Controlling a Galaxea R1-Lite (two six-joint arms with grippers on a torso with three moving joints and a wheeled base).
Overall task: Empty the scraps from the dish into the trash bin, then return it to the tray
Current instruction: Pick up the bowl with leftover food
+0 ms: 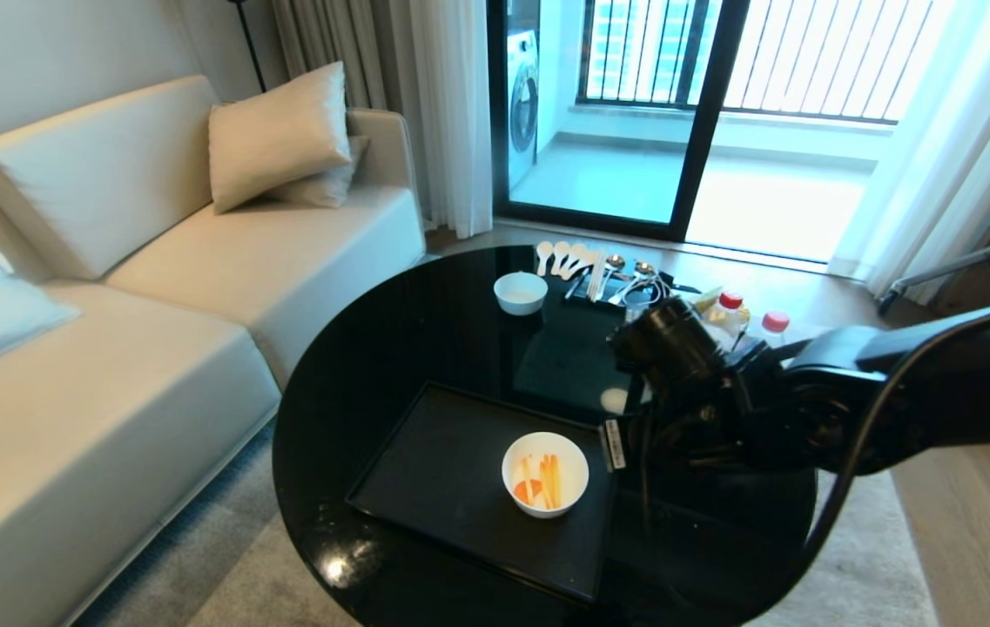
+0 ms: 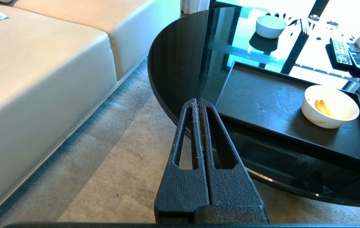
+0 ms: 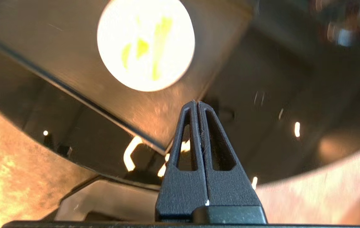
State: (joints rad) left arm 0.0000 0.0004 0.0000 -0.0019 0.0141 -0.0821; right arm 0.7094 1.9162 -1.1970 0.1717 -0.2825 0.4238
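Observation:
The dish (image 1: 545,475), a deep white bowl, stands on the near right part of the black tray (image 1: 438,479). In it lie the scraps (image 1: 540,483), orange and pale strips with a round orange slice. My right arm (image 1: 808,401) reaches in from the right, above the table beside the tray. The right gripper (image 3: 198,103) is shut and empty, hovering above the tray's (image 3: 72,63) corner, short of the dish (image 3: 146,44). My left gripper (image 2: 198,100) is shut and empty, low over the carpet at the table's edge, apart from the dish (image 2: 330,110). The trash bin is out of view.
The tray sits on a round black glass table (image 1: 390,348). A smaller white bowl (image 1: 521,293), spoons (image 1: 582,261), remote controls (image 2: 346,57) and bottles (image 1: 730,313) stand at its far side. A cream sofa (image 1: 155,287) runs along the left.

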